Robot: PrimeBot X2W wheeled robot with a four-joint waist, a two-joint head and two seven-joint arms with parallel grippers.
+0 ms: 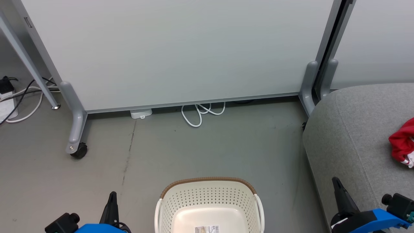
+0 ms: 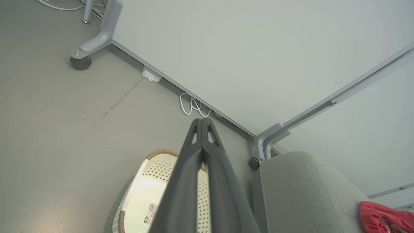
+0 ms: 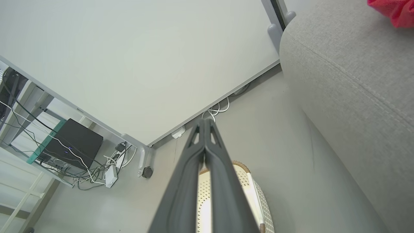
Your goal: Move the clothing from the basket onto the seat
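Closed and empty, left gripper point(image 1: 112, 195) and right gripper point(image 1: 335, 181) flank the seemingly bare basket point(image 1: 207, 179); clothing point(image 1: 401, 140) lies rightward on the seat point(image 1: 352, 129), nearer the right.

1. Head view looks forward and down, the basket point(image 1: 210, 195) near at its bottom edge, the seat point(image 1: 352, 136) at right.
2. Left wrist view (tilted) looks over the basket toward the white partition point(image 2: 258, 48).
3. Right wrist view shares basket, seat and partition with both.
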